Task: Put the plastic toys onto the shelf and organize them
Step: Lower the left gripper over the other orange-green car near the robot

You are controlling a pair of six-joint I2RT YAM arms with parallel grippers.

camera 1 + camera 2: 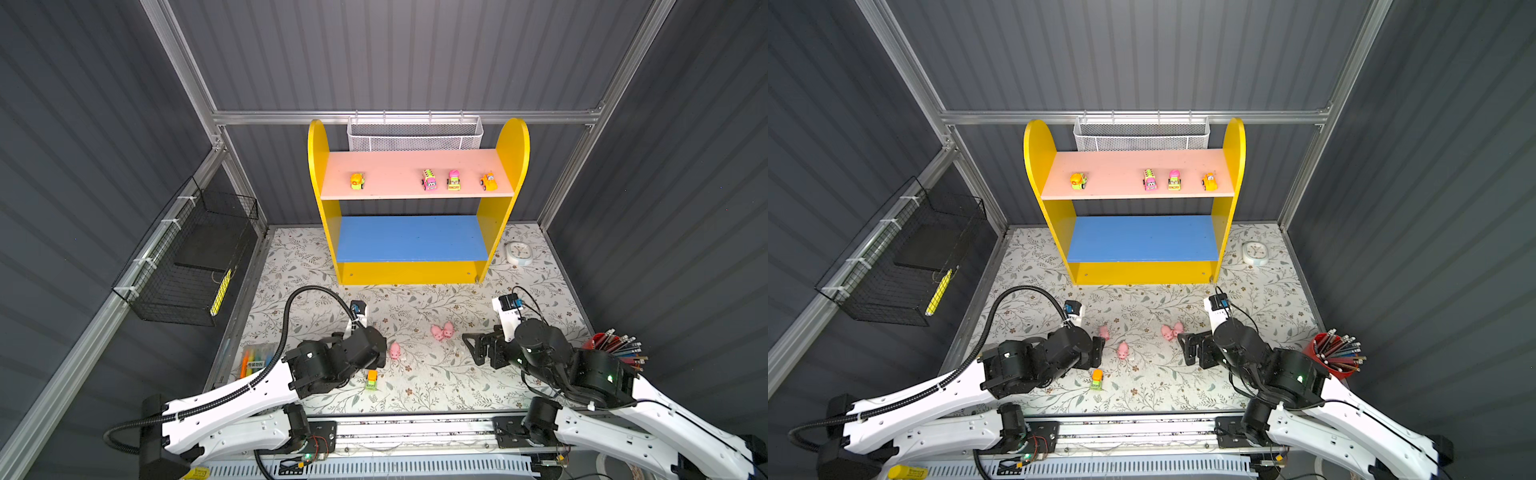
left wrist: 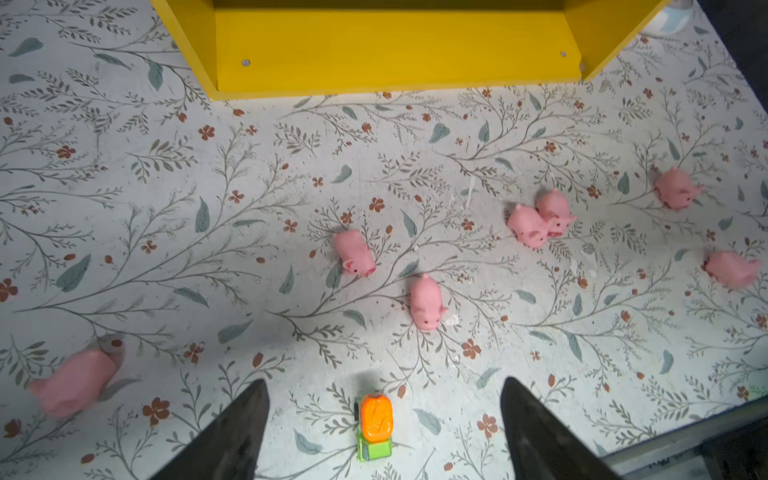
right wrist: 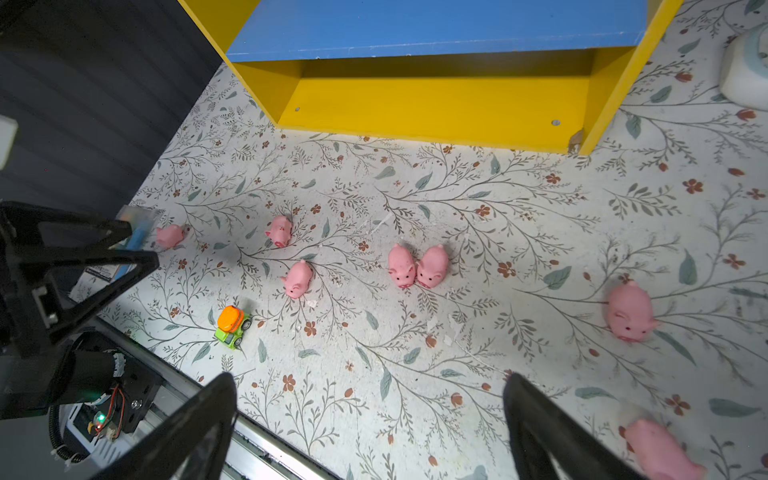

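Shelf (image 1: 513, 158) stands upper centre in both top views; four vehicles (image 1: 430, 179) sit on its pink board (image 1: 395, 166). Left gripper (image 2: 383, 386) spread, empty; orange-green truck (image 1: 372, 380) framed between its fingers (image 2: 232, 432), lower centre. Right gripper (image 3: 370, 380) spread, empty. Seven pigs (image 2: 426, 301) loose mid-frame. Advice: lower centred, squeeze truck's flat sides, not wheels, lest it roll.

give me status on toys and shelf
Left tool, right tool open, empty. Four vehicles on pink board; orange truck, seven pigs on table. Nothing blocking.
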